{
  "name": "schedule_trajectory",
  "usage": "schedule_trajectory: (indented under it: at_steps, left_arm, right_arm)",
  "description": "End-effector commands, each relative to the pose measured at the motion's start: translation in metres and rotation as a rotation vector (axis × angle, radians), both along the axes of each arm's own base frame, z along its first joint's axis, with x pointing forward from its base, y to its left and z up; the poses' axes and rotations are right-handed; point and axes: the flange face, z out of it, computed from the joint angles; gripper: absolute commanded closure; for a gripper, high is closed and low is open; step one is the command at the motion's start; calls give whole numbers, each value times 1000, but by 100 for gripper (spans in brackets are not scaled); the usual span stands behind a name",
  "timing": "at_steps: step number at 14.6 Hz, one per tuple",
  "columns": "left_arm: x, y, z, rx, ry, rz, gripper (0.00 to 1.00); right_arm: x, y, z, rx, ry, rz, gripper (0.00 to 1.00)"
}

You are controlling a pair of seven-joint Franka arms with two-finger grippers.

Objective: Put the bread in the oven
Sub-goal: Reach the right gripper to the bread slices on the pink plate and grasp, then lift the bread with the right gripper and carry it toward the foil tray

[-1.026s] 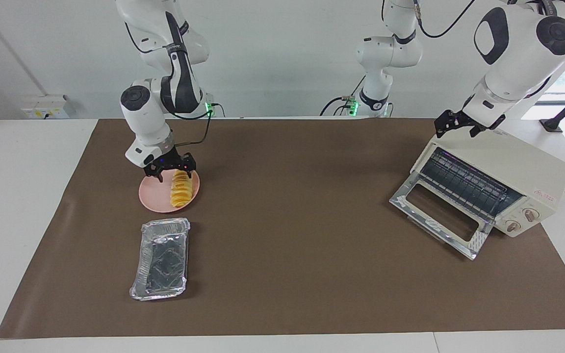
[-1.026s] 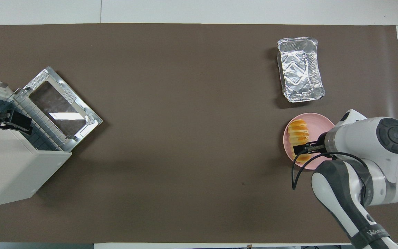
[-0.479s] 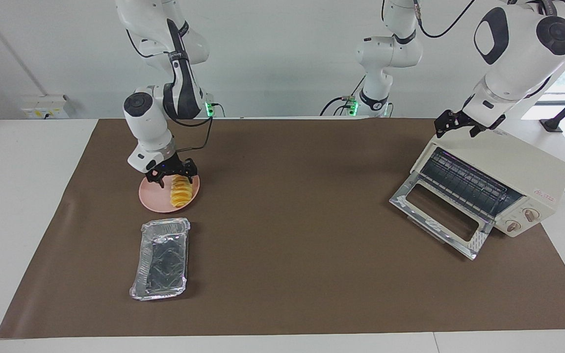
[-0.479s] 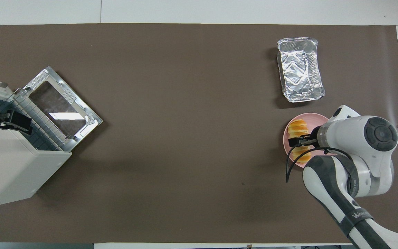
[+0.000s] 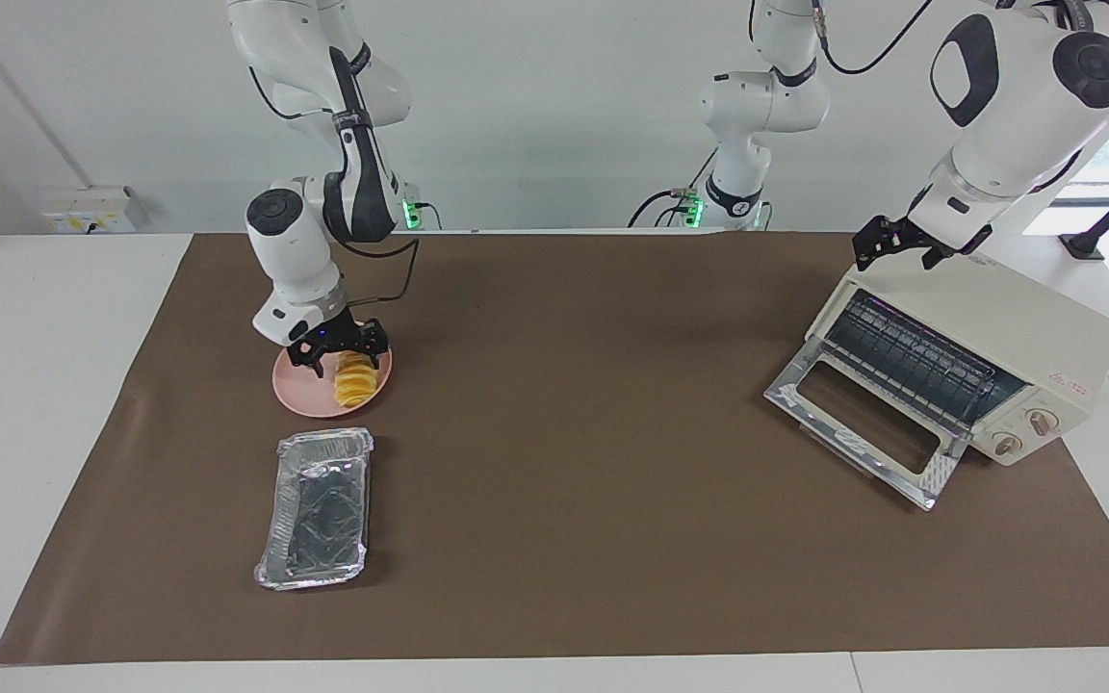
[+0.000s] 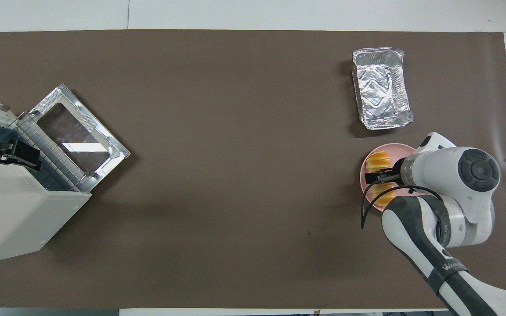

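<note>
The bread, a ridged golden-yellow loaf, lies on a round pink plate toward the right arm's end of the table. My right gripper is low over the loaf's middle, open, with a finger on each side of it. In the overhead view the right gripper covers the middle of the bread on the plate. The cream-white oven stands at the left arm's end with its glass door dropped open and the rack showing. My left gripper waits open over the oven's top, and it also shows in the overhead view.
A silver foil tray lies on the brown mat, farther from the robots than the plate; it also shows in the overhead view. The left arm's base stands at the robots' edge of the table. The oven's cable runs off its outer side.
My right gripper has come down and moved along the loaf away from the robots, from over its near end to straddling it. The left arm, oven and tray have not moved.
</note>
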Motion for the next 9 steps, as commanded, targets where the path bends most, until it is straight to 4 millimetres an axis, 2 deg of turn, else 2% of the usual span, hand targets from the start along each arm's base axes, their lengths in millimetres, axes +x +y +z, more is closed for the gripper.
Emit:
schedule_trajectory:
  at_steps: [1, 3, 4, 5, 6, 7, 9]
  left_arm:
    - [-1, 2, 5, 0, -15, 0, 0]
    - [-1, 2, 5, -1, -15, 0, 0]
    - [-1, 2, 5, -1, -15, 0, 0]
    - [-1, 2, 5, 0, -15, 0, 0]
    - [-1, 2, 5, 0, -15, 0, 0]
    - [-1, 2, 5, -1, -15, 0, 0]
    - [-1, 2, 5, -1, -15, 0, 0]
  right_arm:
    - [1, 6, -10, 7, 3, 24, 0]
    - [5, 6, -12, 8, -23, 20, 0]
    - [5, 6, -13, 7, -20, 20, 4]
    - [5, 6, -13, 7, -19, 22, 16]
    - [5, 6, -13, 7, -16, 22, 41]
    - [6, 6, -11, 7, -19, 20, 61]
    - [6, 5, -12, 7, -13, 18, 94]
